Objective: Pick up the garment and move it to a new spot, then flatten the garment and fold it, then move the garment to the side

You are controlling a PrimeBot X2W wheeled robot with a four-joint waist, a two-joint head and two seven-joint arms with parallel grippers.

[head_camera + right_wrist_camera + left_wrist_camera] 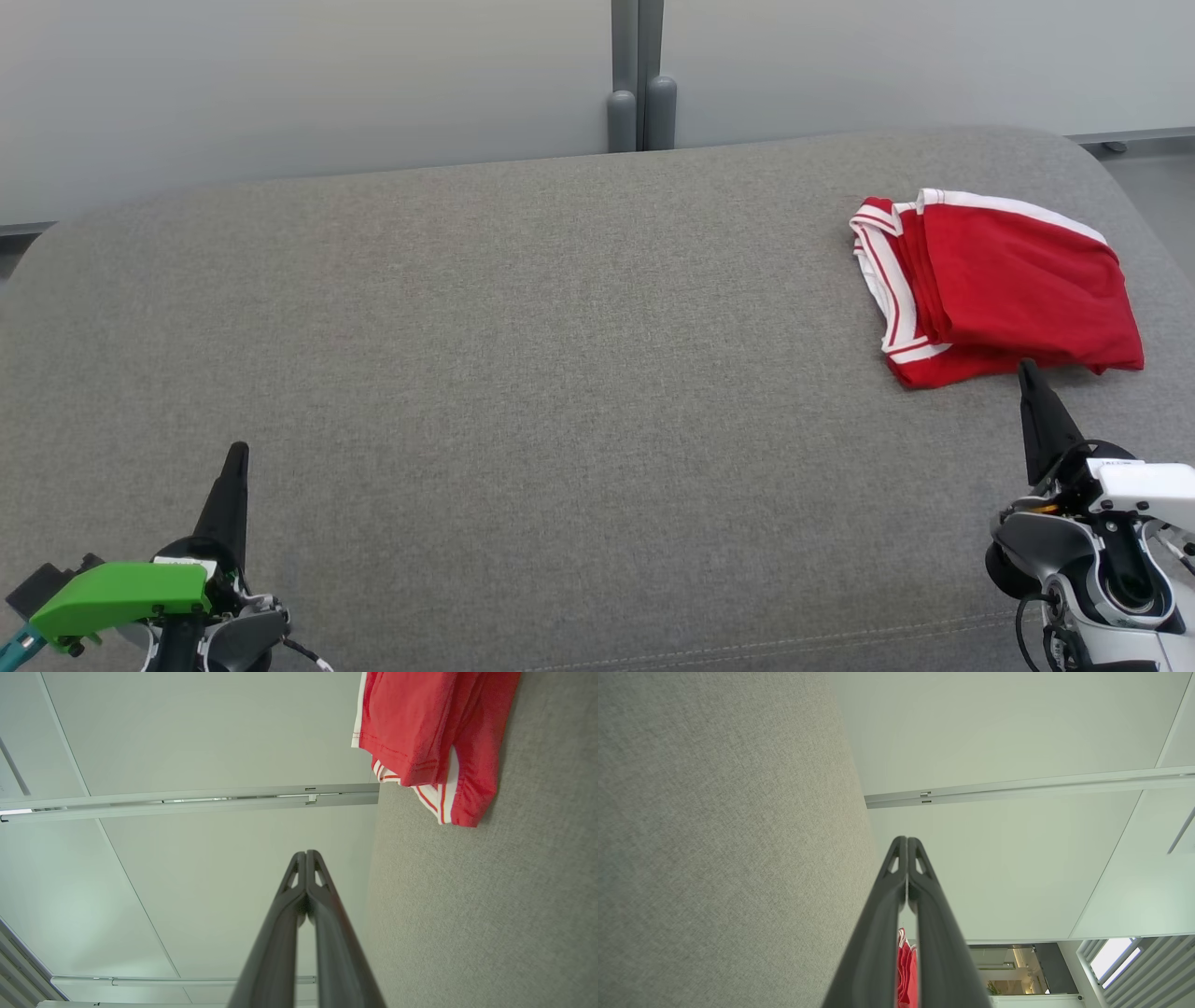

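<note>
Red shorts (1008, 289), folded, on couch (560, 373), right side; task looked done; L gripper (239, 453), R gripper (1028, 369) closed, empty.

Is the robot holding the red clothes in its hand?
No, the red garment lies folded on the grey cushion, and the right gripper beside it is shut and empty.

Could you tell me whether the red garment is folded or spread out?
Folded: the garment lies in a compact stack, white-trimmed edges layered on one side.

garment (411, 718) top cut off | L wrist: mostly behind left claw (906, 839)
</note>
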